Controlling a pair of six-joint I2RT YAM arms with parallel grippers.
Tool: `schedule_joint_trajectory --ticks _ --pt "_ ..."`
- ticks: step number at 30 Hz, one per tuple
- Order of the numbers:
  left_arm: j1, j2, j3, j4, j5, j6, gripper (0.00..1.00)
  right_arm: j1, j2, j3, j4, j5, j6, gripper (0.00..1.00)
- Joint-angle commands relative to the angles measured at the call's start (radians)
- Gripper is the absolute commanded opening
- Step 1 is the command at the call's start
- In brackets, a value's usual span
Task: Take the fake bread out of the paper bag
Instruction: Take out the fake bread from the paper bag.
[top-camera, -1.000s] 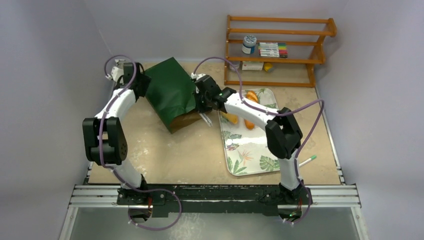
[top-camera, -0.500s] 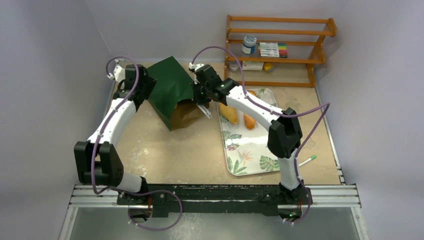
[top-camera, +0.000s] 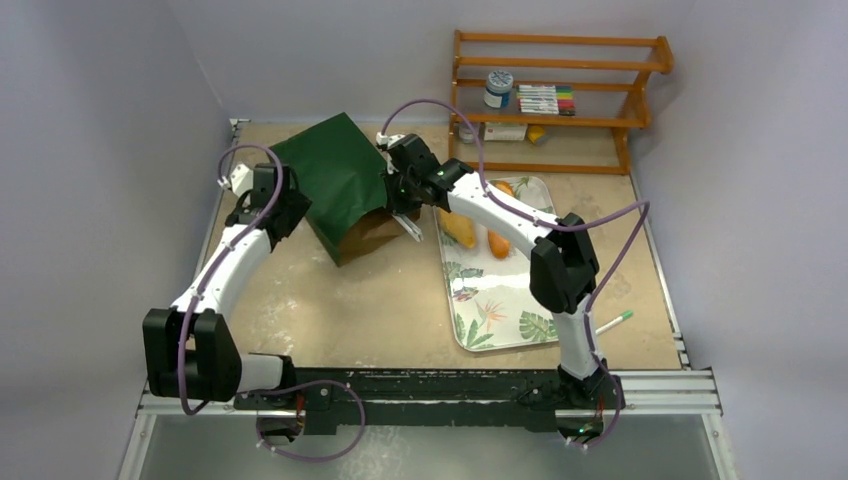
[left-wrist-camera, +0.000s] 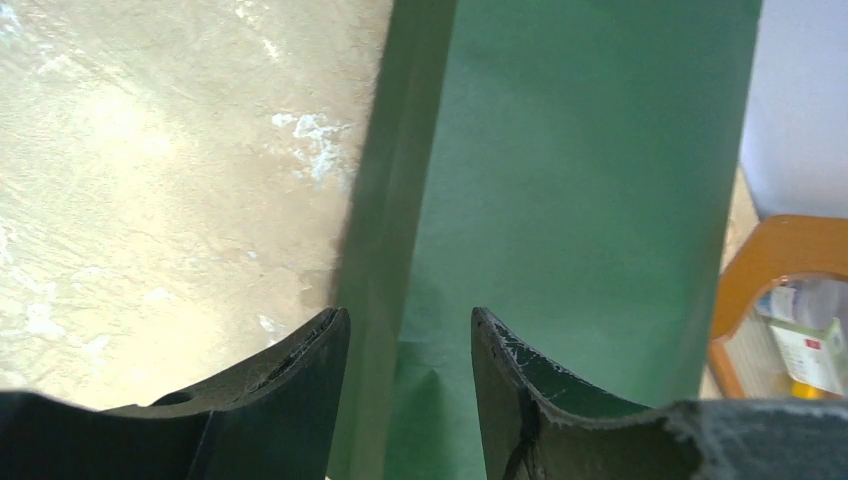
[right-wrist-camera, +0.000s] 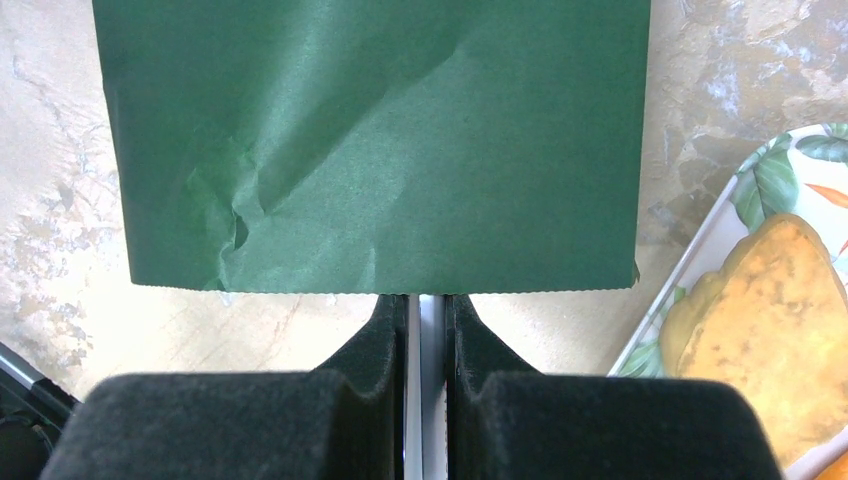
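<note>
The dark green paper bag (top-camera: 335, 180) lies on its side, its brown inside (top-camera: 372, 232) facing the tray. My left gripper (top-camera: 293, 207) is open at the bag's left side. In the left wrist view its jaws (left-wrist-camera: 408, 325) straddle the bag's side fold (left-wrist-camera: 580, 180). My right gripper (top-camera: 402, 203) is at the bag's mouth. Its jaws (right-wrist-camera: 425, 305) are shut on a thin white flat piece (right-wrist-camera: 428, 330), their tips at the bag's serrated edge (right-wrist-camera: 380, 150). Three orange bread loaves (top-camera: 458, 228) lie on the tray; one shows in the right wrist view (right-wrist-camera: 770, 330). Any bread inside the bag is hidden.
The leaf-patterned tray (top-camera: 495, 305) lies right of the bag. A wooden shelf (top-camera: 555, 95) with a jar and markers stands at the back right. A green pen (top-camera: 612, 320) lies near the table's right edge.
My left gripper has moved nearer along the bag's left side. The bag has shifted a little and more of its brown inside shows. My right gripper stays at the mouth.
</note>
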Motion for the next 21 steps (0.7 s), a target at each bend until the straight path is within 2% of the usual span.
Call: schedule_joint_trajectory --ticks 1,6,21 --pt "0.004 -0.014 -0.014 0.018 -0.034 0.059 0.48 0.001 -0.043 0.009 0.049 -0.024 0.006 0.0" --pt "0.004 -0.01 -0.053 0.047 -0.054 0.058 0.48 0.001 -0.047 -0.003 0.054 -0.024 0.007 0.0" --pt "-0.005 0.055 -0.155 0.281 -0.048 -0.056 0.48 0.001 -0.03 -0.002 0.058 -0.036 0.008 0.0"
